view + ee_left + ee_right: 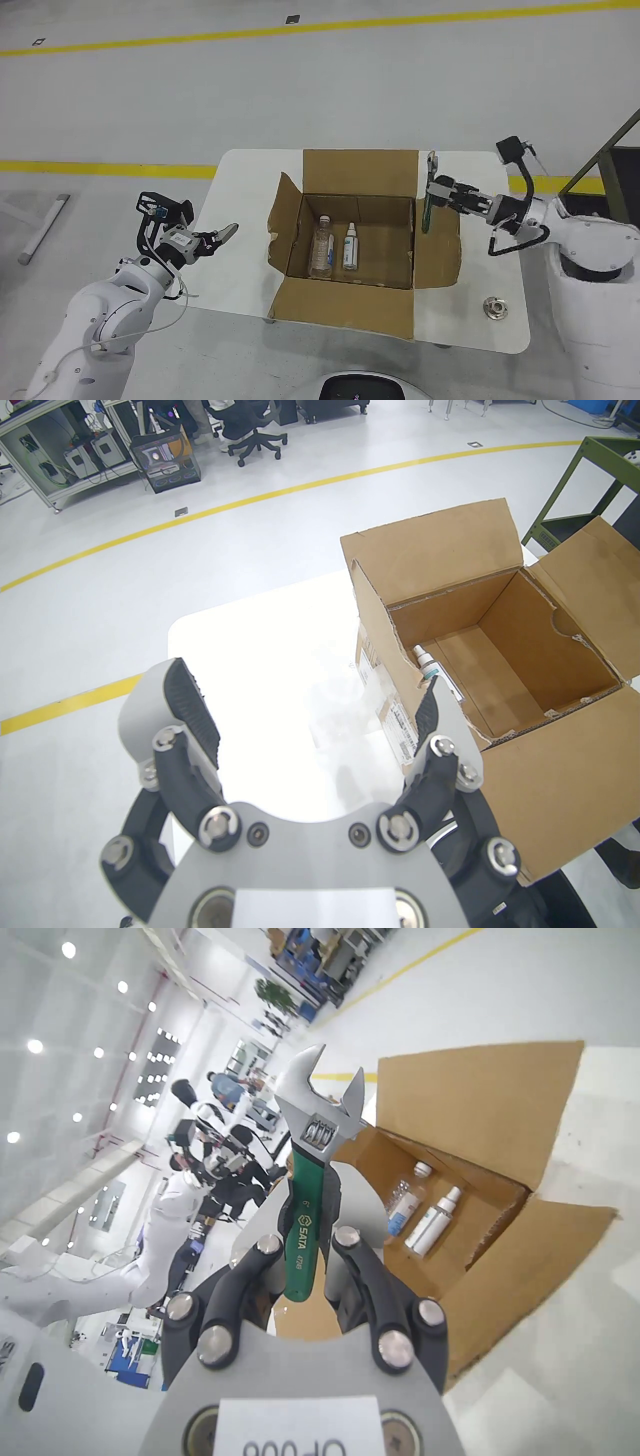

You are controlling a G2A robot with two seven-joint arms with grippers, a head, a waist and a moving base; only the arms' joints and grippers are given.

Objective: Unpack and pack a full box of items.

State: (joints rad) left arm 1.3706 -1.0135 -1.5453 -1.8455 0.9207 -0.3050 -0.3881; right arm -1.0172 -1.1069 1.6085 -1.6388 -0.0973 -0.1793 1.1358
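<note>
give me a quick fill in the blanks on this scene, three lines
1. The right gripper is shut on a green-handled steel ____.
2. The clear plastic bottle and the white spray bottle lie inside the open brown cardboard ____.
3. The left gripper is empty, its jaws ____.
Missing words: wrench; box; open.

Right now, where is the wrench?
In the top view, the wrench is held in the right gripper, over the right flap of the open box.
</note>
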